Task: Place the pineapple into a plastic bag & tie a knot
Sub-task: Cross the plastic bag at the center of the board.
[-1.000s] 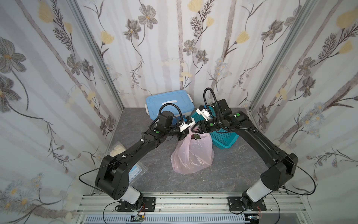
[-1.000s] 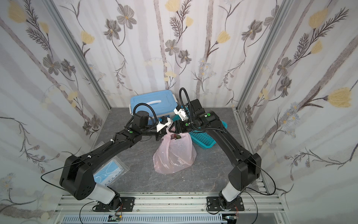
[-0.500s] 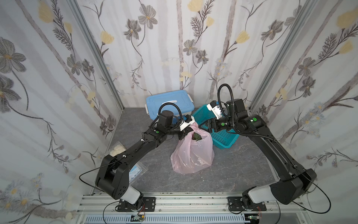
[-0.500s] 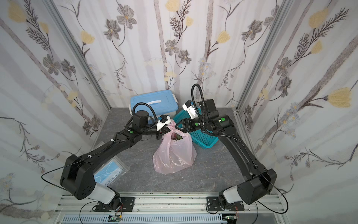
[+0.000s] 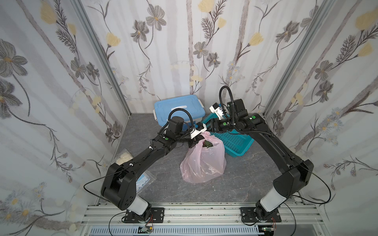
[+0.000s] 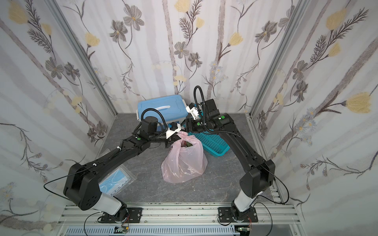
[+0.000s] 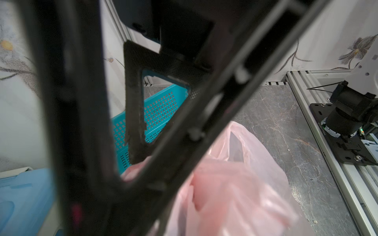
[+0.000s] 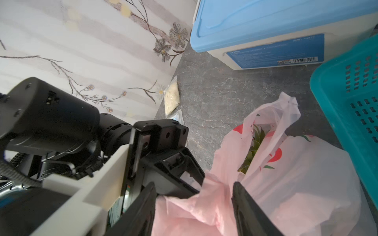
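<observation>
Now left claw [image 5: 192,143] pinches the plastic bag [image 5: 204,163] rim, right claw [image 8: 194,196] gapes astride it, basket [image 5: 239,147] just beside.

You won't find any wording here that you can read. The blue label [image 8: 276,53] on the side of the lidded storage box [image 8: 266,20] carries lines of white print and a barcode [image 8: 304,59] — all too small to make out. The plastic bag [image 8: 306,183] shows red peach pictures only.
</observation>
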You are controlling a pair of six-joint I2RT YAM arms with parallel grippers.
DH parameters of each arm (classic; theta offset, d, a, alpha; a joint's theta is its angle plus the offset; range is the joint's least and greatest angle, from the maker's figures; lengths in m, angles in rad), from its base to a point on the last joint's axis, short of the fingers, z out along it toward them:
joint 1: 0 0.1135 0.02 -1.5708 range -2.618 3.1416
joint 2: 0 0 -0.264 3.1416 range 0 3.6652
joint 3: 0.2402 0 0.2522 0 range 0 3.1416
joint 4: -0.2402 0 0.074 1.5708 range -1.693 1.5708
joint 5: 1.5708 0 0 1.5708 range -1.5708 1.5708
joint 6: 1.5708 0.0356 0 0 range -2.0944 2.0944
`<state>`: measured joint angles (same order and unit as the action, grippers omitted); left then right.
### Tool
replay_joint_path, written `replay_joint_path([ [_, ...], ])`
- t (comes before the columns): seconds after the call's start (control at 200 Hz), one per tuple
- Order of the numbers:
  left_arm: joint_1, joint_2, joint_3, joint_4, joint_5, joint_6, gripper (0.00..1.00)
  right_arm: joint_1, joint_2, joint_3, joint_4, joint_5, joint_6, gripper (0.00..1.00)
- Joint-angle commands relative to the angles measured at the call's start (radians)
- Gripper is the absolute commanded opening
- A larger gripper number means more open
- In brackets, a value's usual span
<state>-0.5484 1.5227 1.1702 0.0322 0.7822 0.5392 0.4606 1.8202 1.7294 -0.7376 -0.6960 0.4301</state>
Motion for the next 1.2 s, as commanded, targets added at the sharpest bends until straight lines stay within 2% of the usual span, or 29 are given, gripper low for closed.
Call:
replay_joint_path([
  [0.0, -0.002, -0.005, 0.008, 0.013, 0.019, 0.021, 0.00, 0.005, 0.012, -0.004, 0.004, 0.008, 0.026, 0.58],
  [0.095, -0.004, -0.006, 0.009, 0.015, 0.015, 0.020, 0.00, 0.003, 0.017, -0.011, 0.003, 0.038, 0.035, 0.59],
  [0.175, -0.005, -0.003, 0.009, 0.023, 0.013, 0.021, 0.00, -0.001, 0.020, -0.014, -0.005, 0.082, 0.045, 0.64],
  [0.28, -0.006, 0.000, 0.011, 0.031, 0.011, 0.018, 0.00, 0.000, 0.028, -0.014, -0.011, 0.090, 0.050, 0.62],
  [0.375, -0.006, 0.005, 0.013, 0.035, 0.010, 0.016, 0.00, 0.009, 0.036, -0.015, -0.007, 0.047, 0.049, 0.50],
  [0.594, -0.006, 0.007, 0.016, 0.031, -0.006, 0.014, 0.00, 0.010, 0.025, -0.039, 0.070, -0.047, 0.068, 0.01],
  [0.819, -0.008, -0.009, -0.010, 0.030, -0.042, 0.010, 0.00, 0.010, 0.025, -0.036, 0.114, -0.074, 0.079, 0.00],
  [0.904, -0.007, -0.017, -0.020, 0.039, -0.069, -0.003, 0.19, 0.010, 0.025, -0.040, 0.116, -0.069, 0.077, 0.00],
  [0.979, -0.008, -0.031, -0.036, 0.055, -0.109, -0.015, 0.43, 0.010, 0.024, -0.045, 0.122, -0.067, 0.076, 0.00],
  [1.034, -0.006, -0.047, -0.050, 0.058, -0.136, -0.016, 0.55, 0.010, 0.025, -0.048, 0.123, -0.072, 0.076, 0.00],
  [1.109, -0.005, -0.075, -0.069, 0.048, -0.172, -0.017, 0.63, 0.010, 0.029, -0.047, 0.123, -0.081, 0.076, 0.00],
  [1.194, -0.006, -0.119, -0.090, 0.021, -0.212, -0.017, 0.65, 0.010, 0.035, -0.047, 0.125, -0.086, 0.075, 0.00],
])
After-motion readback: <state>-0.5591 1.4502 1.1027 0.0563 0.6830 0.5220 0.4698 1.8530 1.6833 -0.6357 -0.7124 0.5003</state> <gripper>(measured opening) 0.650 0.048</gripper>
